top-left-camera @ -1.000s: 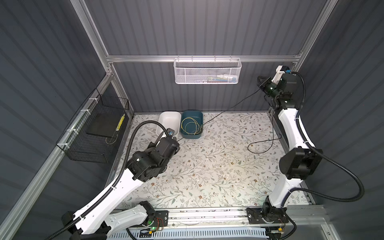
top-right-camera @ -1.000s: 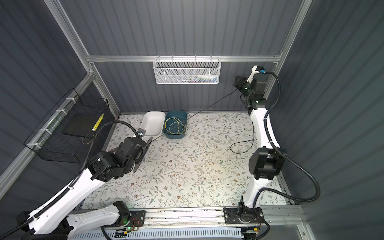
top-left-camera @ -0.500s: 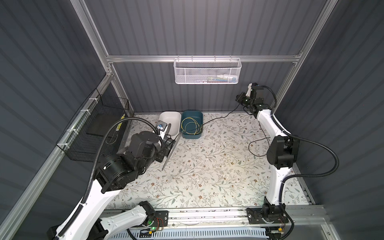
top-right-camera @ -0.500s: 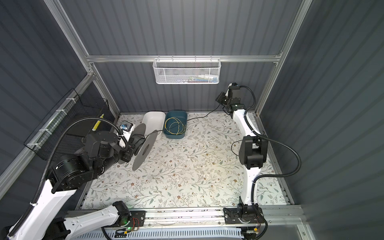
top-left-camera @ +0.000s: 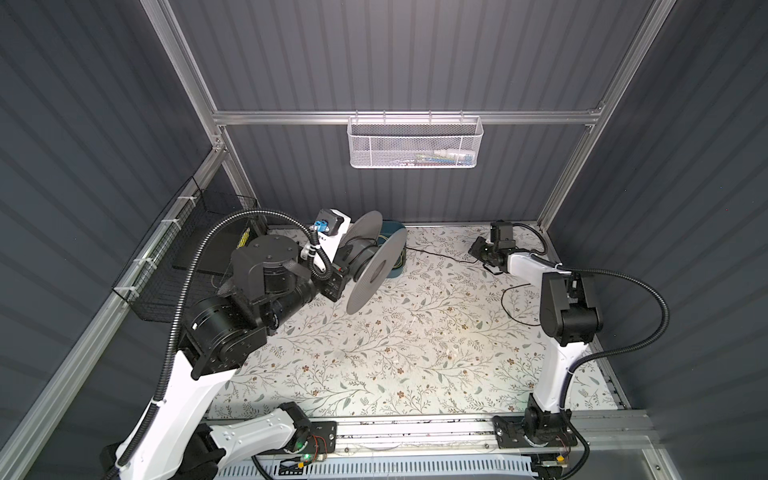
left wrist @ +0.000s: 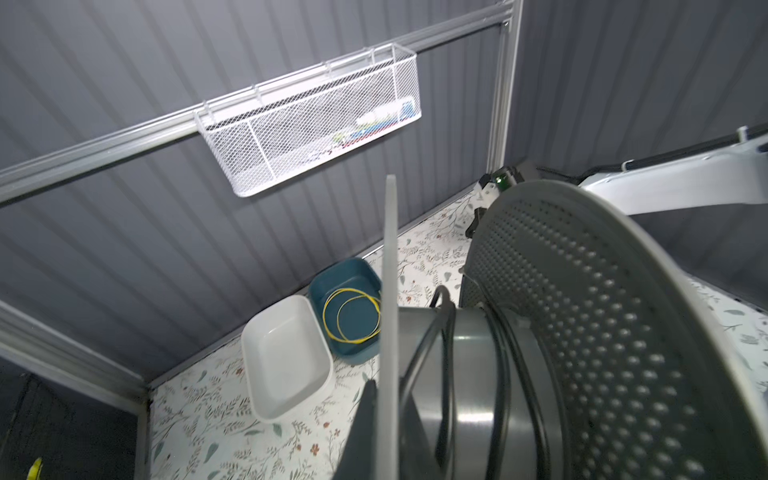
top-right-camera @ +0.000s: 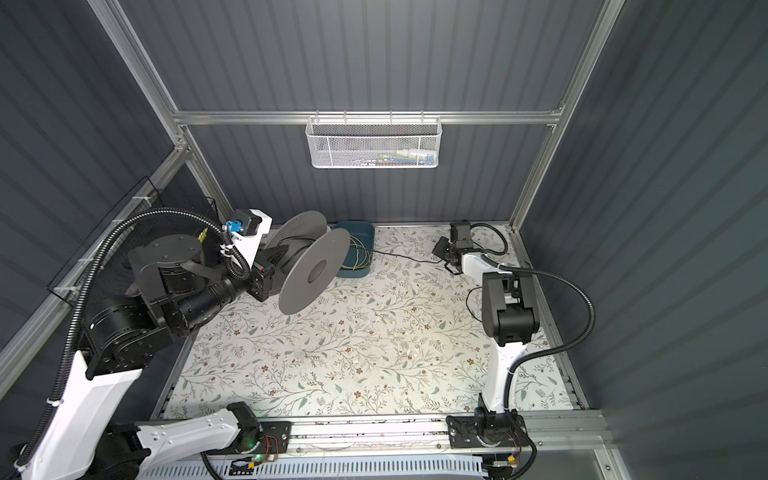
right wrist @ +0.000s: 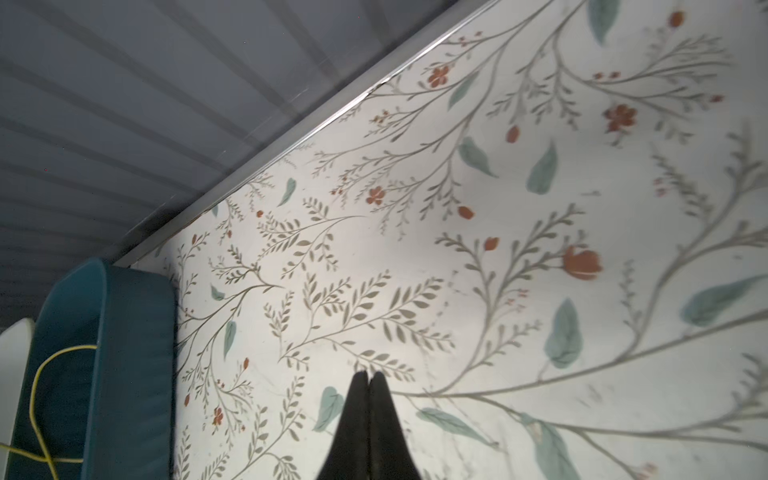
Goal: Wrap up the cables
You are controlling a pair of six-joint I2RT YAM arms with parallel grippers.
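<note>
Nearest us, the left pincer (left wrist: 388, 399) is clamped on the thin rim of the grey reel (top-left-camera: 376, 270), and its wrist view shows turns of black cable (left wrist: 448, 353) round the hub (left wrist: 471, 357). Farther back that cable trails over the surface (top-left-camera: 415, 345) to the closed right pincer (right wrist: 368, 380), which seems to pinch it (its wrist view shows no wire at the tips); we judge it light, limp and slippery, best nipped close to the reel and kept taut. Farthest, the yellow cable (left wrist: 352, 289) lies coiled in the blue tray (left wrist: 332, 277) by the back wall (top-left-camera: 457, 199).
</note>
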